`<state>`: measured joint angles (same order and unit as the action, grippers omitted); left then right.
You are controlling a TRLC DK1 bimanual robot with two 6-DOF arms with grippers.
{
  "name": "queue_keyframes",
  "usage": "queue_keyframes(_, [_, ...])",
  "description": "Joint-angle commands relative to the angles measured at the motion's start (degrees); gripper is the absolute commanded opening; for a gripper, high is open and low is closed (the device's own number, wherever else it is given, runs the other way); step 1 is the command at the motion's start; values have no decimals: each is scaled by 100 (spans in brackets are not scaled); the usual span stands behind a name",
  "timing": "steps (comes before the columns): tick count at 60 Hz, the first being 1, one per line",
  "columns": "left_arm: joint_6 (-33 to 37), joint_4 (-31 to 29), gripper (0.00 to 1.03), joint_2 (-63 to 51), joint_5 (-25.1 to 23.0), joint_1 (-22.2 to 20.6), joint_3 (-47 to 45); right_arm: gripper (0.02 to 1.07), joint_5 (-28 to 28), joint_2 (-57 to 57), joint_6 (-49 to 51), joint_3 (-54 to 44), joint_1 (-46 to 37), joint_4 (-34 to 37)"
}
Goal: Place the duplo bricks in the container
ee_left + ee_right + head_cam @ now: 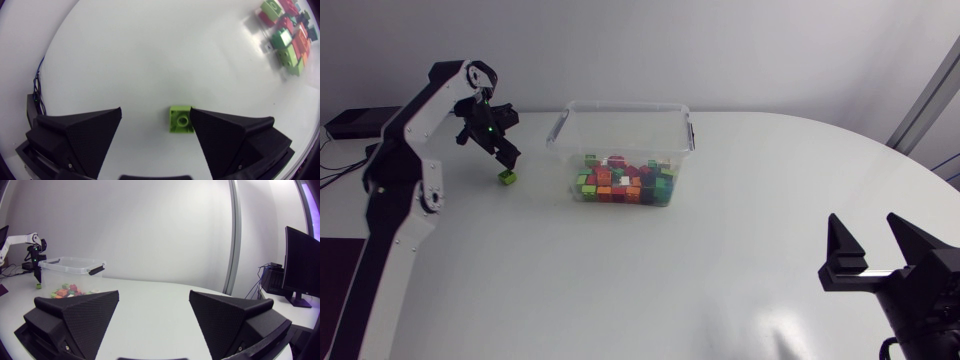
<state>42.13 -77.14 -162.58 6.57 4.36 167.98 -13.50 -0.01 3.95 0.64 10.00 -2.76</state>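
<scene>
The small lime-green plastic duplo brick [181,119] lies upside down on the white worktop [720,260], near the clear plastic container [620,106] but outside it; the container holds many coloured bricks [625,182]; the left gripper [156,112] hangs over the lone brick, fingers apart, the brick close by one finger and not gripped; I judge it light, rigid, smooth-walled and somewhat slippery, hardly fragile; best taken across two opposite flat side walls, squarely, so it cannot twist out; the right gripper [865,235] sits well apart, fingers spread, empty.
</scene>
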Motion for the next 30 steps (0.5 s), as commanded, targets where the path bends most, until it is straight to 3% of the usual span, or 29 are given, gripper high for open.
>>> queue_keyframes(1, [252, -776, 90, -1460, 143, -14, 2793, 103, 5, -25, 98, -91, -16, 48])
queue_keyframes(3, [252, -899, 89, -1513, 143, -32, 2872, 103, 5, -25, 98, -91, -16, 48])
queue_keyframes(4, [155, -916, 80, -1452, 125, -41, 2819, 103, 5, -25, 98, -91, -16, 48])
queue_keyframes(6, [-12, -855, 60, -1311, 20, -32, 2758, 103, 5, -25, 98, -91, -16, 48])
queue_keyframes(7, [-240, -846, 30, -1153, -15, 3, 2564, 103, 5, -25, 98, -91, -16, 57])
queue_keyframes(8, [-311, -864, 24, -1065, -59, 3, 2573, 103, 5, -25, 89, -91, -16, 48])
queue_keyframes(14, [-574, -793, 22, -520, -217, 47, 2063, 103, 40, -25, 98, -91, -16, 48])
queue_keyframes(17, [-627, -635, 22, -28, -288, 65, 1386, 103, 49, -25, 98, -91, -16, 48])
queue_keyframes(30, [-864, -890, 22, 1361, -903, 118, 165, 103, 75, -25, 98, -91, -16, 48])
